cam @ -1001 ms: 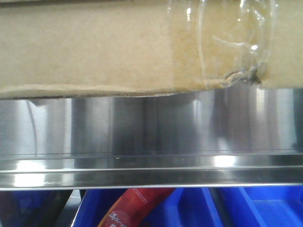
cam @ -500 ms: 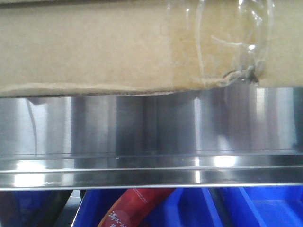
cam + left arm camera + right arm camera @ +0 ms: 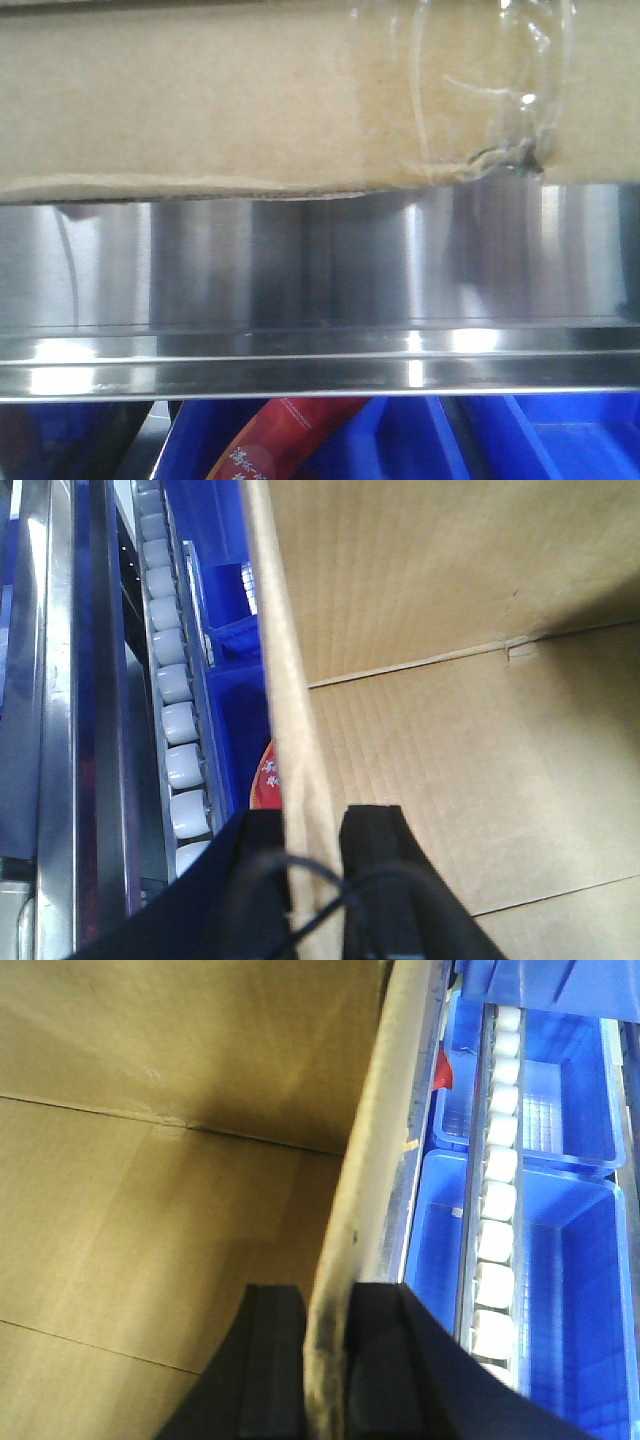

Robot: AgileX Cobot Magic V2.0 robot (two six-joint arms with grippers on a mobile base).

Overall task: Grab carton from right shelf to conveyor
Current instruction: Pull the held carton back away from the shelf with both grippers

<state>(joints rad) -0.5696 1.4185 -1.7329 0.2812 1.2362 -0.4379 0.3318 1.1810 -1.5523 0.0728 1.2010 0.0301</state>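
1. The left gripper (image 3: 315, 830) is pinched on a wall of the carton (image 3: 450, 730), with one finger inside and one outside.
2. The right gripper (image 3: 327, 1305) clamps another wall the same way.
3. In the front view the carton's lower edge, with its torn notch (image 3: 510, 155) under clear tape, lies just above the shelf (image 3: 300, 270) rail. Whether it touches the rail I cannot tell.
4. Outside the walls run white rollers (image 3: 175, 720) and blue bins (image 3: 570, 1290).
5. Below the rail, a red packet (image 3: 290, 440) lies in a bin.
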